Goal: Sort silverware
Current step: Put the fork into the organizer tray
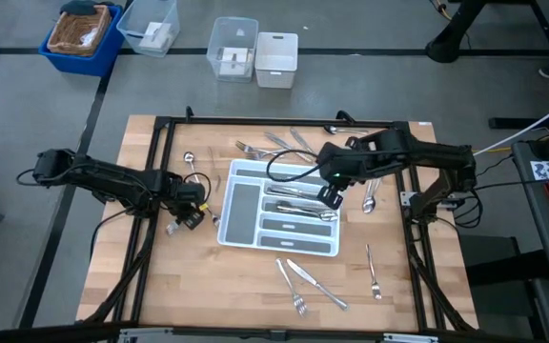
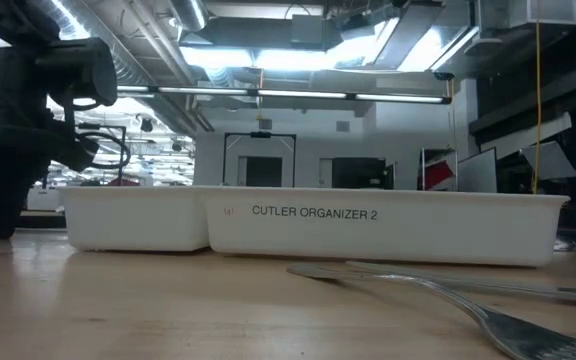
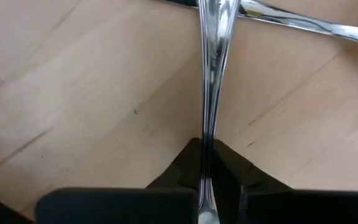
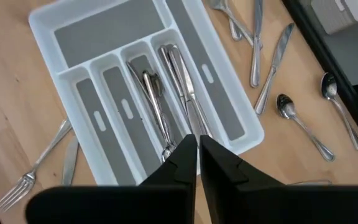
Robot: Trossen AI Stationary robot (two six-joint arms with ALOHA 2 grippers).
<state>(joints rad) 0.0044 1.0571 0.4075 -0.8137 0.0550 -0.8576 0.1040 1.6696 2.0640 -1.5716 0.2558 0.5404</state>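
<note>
From above, the wooden surface carries a white tray with grey compartments at the middle of the frame. The left pincer sits low just left of the tray, at centre left, beside a spoon lying a little above it. The right pincer hovers over the tray's right end, where several pieces of silverware already lie in the compartments. More loose silverware is scattered above the tray in the upper middle, a spoon lies just right of the tray, and a fork and knife group rests in the lower middle with a single fork to its right. Bins stand on the floor along the top of the frame.

From table height, the tray's long white wall fills the middle, printed "CUTLER ORGANIZER 2". A dark arm comes down at the far left. A fork lies blurred in the lower right foreground.

The left wrist picture shows the left pincer clamped narrowly on a slim silver handle that runs up the middle; another silver piece crosses at the upper right.

The right wrist picture shows the right pincer pressed together with nothing between its fingers, above the tray.
</note>
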